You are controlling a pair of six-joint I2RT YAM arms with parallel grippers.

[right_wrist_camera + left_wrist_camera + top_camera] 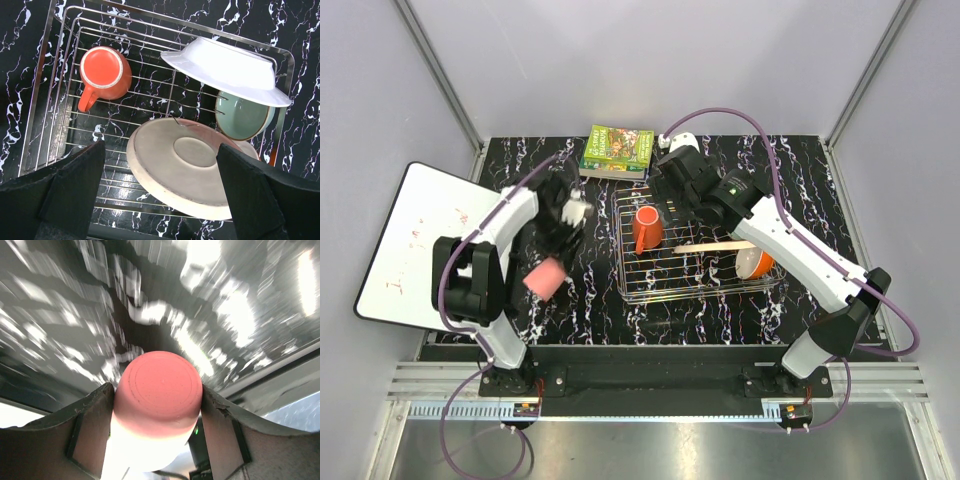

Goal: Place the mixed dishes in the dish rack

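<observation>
left gripper (157, 394) clamping pink cup (159, 382), green book (616, 151) title illegible

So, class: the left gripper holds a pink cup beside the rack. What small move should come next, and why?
Probably carry the pink cup rightward over the dish rack: the left gripper grips it left of the rack, and bare bars show beside the orange cup already inside.

Salmon-pink cup (157, 390), black white-veined table (582, 302)
</observation>
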